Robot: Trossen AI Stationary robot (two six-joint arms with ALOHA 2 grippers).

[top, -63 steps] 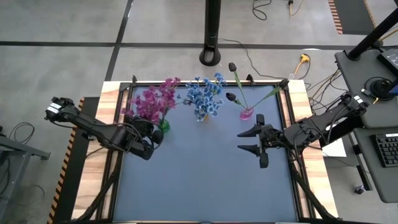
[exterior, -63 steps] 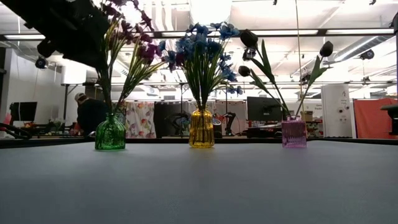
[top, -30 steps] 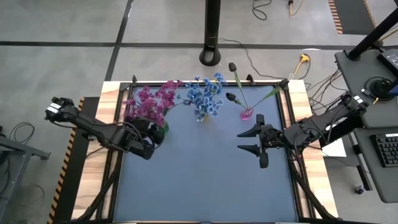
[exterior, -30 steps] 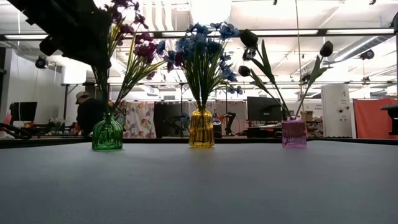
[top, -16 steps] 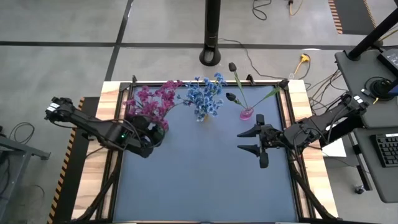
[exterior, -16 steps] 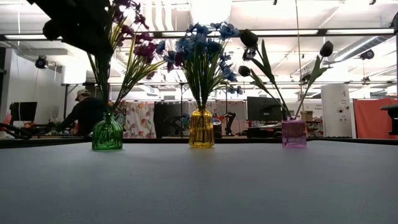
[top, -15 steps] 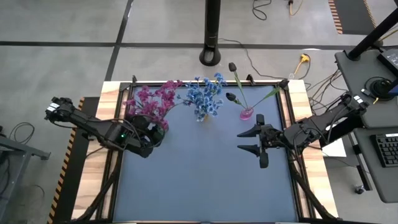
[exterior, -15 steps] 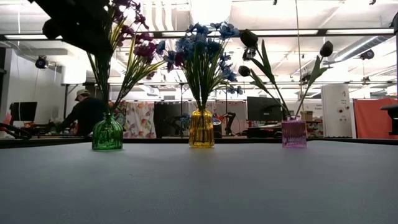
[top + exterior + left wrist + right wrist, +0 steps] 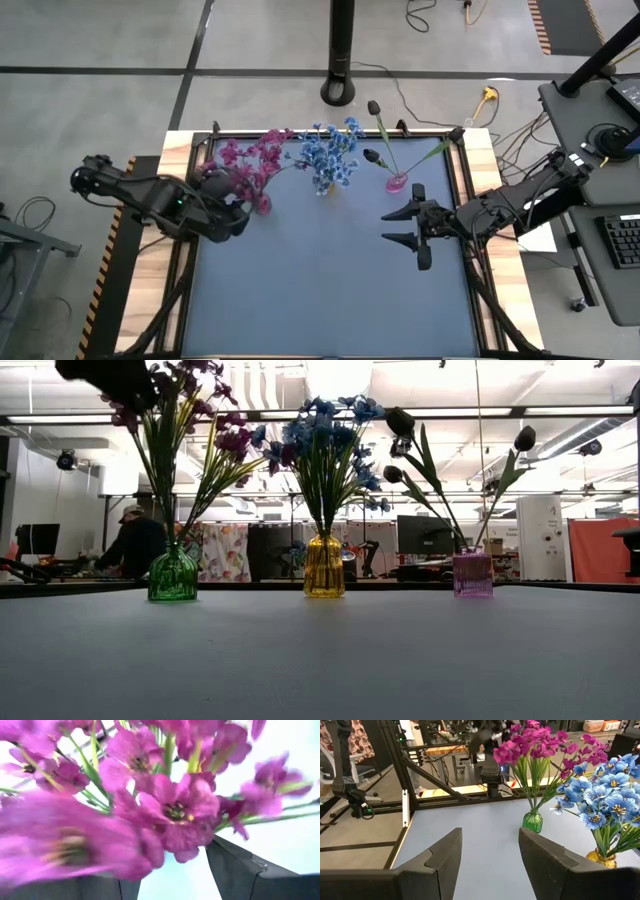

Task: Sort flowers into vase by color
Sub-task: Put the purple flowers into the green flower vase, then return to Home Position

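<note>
Magenta-pink flowers (image 9: 215, 435) stand with their stems in a green vase (image 9: 173, 575) at the table's far left. Blue flowers (image 9: 325, 440) fill a yellow vase (image 9: 324, 567) at the middle. Dark purple tulip buds (image 9: 400, 422) lean out of a pink vase (image 9: 472, 574) on the right. My left gripper (image 9: 172, 870) is open, high beside the magenta heads (image 9: 175, 810), on their left side (image 9: 232, 205). My right gripper (image 9: 392, 227) waits open over the mat, just near of the pink vase (image 9: 397, 183). My left gripper's open fingers (image 9: 250, 875) stand right behind the magenta blossoms (image 9: 150, 850). Blossoms lie in front of both fingers in the wrist view. I cannot tell whether any of them touch.
The three vases stand in a row along the far edge of the blue-grey mat (image 9: 330, 290), whose near half is bare. A dark frame rail (image 9: 330, 131) runs behind them. A person (image 9: 135, 545) moves in the room beyond the table.
My left gripper has risen and drawn back toward the table's left edge, off the magenta stems. In the low view those stems now show bare above the green vase, and the arm is only at the picture's top. The vase has stayed in place.
</note>
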